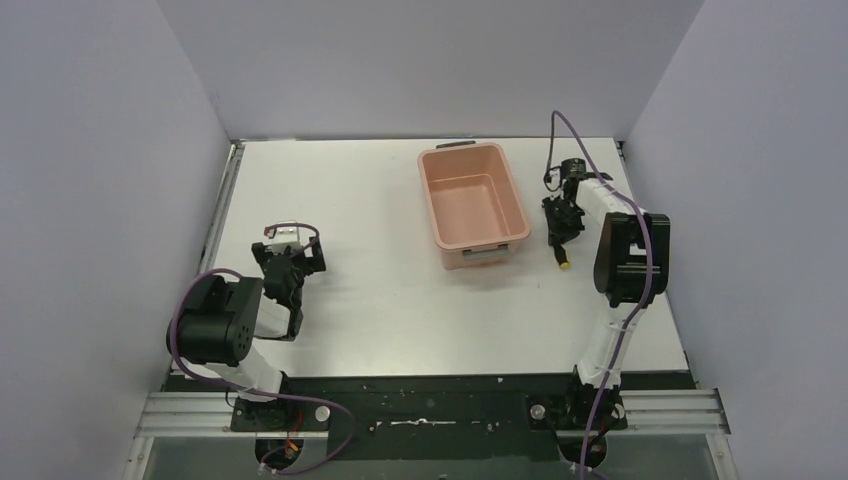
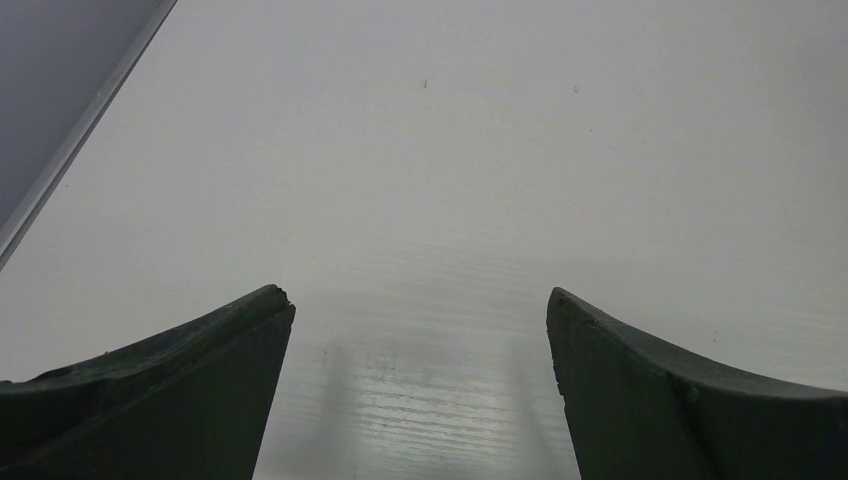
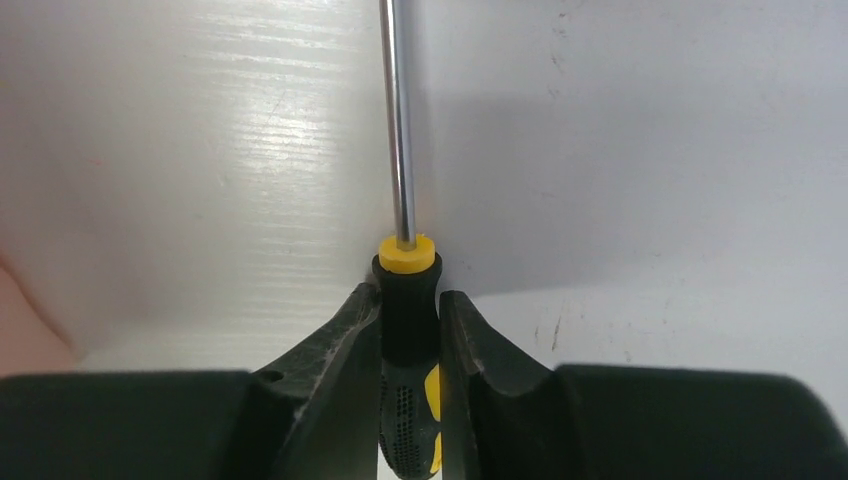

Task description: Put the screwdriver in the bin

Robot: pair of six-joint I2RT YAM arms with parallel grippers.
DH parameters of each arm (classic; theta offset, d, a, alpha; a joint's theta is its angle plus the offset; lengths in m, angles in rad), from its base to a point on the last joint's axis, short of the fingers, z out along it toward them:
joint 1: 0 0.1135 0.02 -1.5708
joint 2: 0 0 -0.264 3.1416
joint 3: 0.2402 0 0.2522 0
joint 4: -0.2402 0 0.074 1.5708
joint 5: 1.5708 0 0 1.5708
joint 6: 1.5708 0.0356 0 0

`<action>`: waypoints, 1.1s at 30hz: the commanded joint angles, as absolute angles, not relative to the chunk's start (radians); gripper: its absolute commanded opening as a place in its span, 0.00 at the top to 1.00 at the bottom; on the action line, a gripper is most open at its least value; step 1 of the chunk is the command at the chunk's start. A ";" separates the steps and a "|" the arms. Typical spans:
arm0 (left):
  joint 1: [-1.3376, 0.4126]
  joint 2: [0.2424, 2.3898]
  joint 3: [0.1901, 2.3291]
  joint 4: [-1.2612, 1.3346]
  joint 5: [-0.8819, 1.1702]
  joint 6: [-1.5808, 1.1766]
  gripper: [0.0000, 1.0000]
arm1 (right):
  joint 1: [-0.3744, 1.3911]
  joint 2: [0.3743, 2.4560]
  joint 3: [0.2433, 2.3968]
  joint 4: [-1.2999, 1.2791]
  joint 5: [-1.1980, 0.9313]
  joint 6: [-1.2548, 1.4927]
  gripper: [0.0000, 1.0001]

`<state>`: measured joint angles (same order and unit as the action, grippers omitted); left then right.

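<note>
The screwdriver [image 3: 407, 254] has a black handle with a yellow collar and a thin metal shaft pointing away from the wrist camera. My right gripper [image 3: 408, 292] is shut on its handle, one finger on each side. In the top view the right gripper [image 1: 558, 240] is low over the table just right of the bin [image 1: 472, 205], and the screwdriver's yellow handle part [image 1: 566, 266] shows past the fingertips. The bin is a salmon-pink tub, empty, at the table's middle back. My left gripper [image 1: 290, 262] is open and empty at the left; it holds nothing in its wrist view [image 2: 418, 300].
White table top [image 1: 380, 290] inside grey walls. A metal rail [image 1: 222, 210] runs along the left edge. The right arm's cable [image 1: 570, 135] arcs over the back right corner. A pink edge of the bin shows at the lower left of the right wrist view [image 3: 15, 330].
</note>
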<state>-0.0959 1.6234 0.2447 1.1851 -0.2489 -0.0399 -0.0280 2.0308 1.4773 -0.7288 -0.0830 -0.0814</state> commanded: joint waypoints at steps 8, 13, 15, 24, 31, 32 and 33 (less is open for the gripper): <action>-0.090 1.609 0.252 1.213 -0.231 -0.033 0.03 | -0.009 2.010 2.020 -1.207 0.088 0.180 1.00; -0.090 1.611 0.252 1.213 -0.232 -0.032 0.03 | 0.115 2.004 2.160 -1.267 0.074 0.296 1.00; -0.090 1.610 0.252 1.213 -0.232 -0.033 0.03 | 0.194 2.002 2.191 -1.235 0.022 0.317 1.00; -0.090 1.610 0.252 1.213 -0.232 -0.033 0.03 | 0.421 2.008 2.172 -1.047 -0.009 0.380 1.00; -0.091 1.610 0.252 1.214 -0.232 -0.033 0.03 | 0.484 1.974 1.870 -0.840 0.019 0.408 1.00; -0.091 1.609 0.252 1.213 -0.232 -0.033 0.03 | 0.486 1.975 1.827 -0.808 0.018 0.411 1.00; -0.090 1.611 0.252 1.213 -0.232 -0.033 0.03 | 0.486 1.979 1.783 -0.776 0.015 0.415 1.00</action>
<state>-0.0963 1.6234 0.2447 1.1851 -0.2489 -0.0399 0.4675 2.0136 1.9144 -0.9264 -0.0174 0.3798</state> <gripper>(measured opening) 0.974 0.231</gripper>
